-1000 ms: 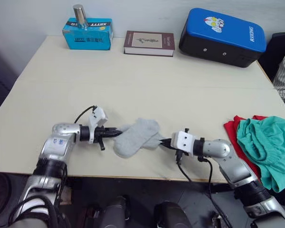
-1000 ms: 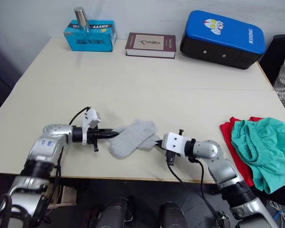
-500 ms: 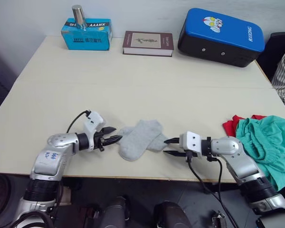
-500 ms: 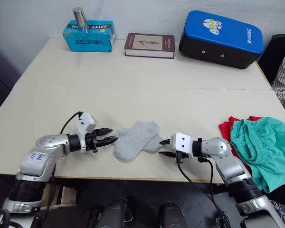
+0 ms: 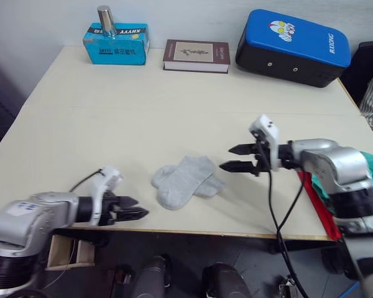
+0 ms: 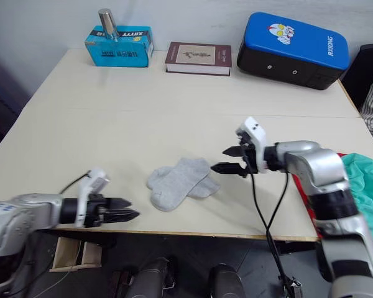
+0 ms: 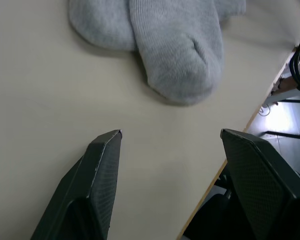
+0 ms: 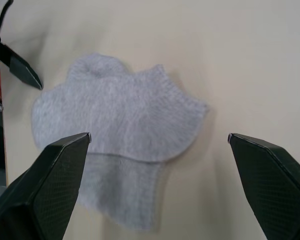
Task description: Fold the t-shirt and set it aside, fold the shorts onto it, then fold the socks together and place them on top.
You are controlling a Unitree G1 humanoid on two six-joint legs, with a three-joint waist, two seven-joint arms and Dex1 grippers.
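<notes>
- Near the front edge of the table point(image 5: 174, 105), the socks point(image 5: 185, 180) lie flat, one laid partly over the other, with nothing gripping them.
- My left gripper point(image 5: 135, 215) hangs low at the table's front edge, to the left of the socks and apart from them. Its fingers point toward the socks.
- From the left wrist camera my two fingers point(image 7: 99, 180) stand wide apart, holding nothing (bare tabletop between them), with the rounded toe ends of the socks ahead.
- My right gripper point(image 5: 236, 158) is raised above the table, to the right of the socks and a little farther back. It touches neither cloth nor tabletop.
- Its fingers are spread wide too, one above the other as seen from the head, and they are empty. In the right wrist camera the socks sit between the two fingertips point(image 8: 70, 150) but lower down, out of contact.
- The shorts point(image 6: 368, 186) lie at the right edge of the table on top of the t-shirt point(image 5: 316, 202), of which I see a red strip past my right forearm.
- Along the far edge stand a blue box point(image 5: 115, 43) with a metal cylinder point(image 5: 105, 20) on it, a dark book point(image 5: 196, 56), and a blue and black case point(image 5: 292, 46).
- A black cable point(image 5: 280, 211) hangs from my right wrist and drops past the table's front edge.
</notes>
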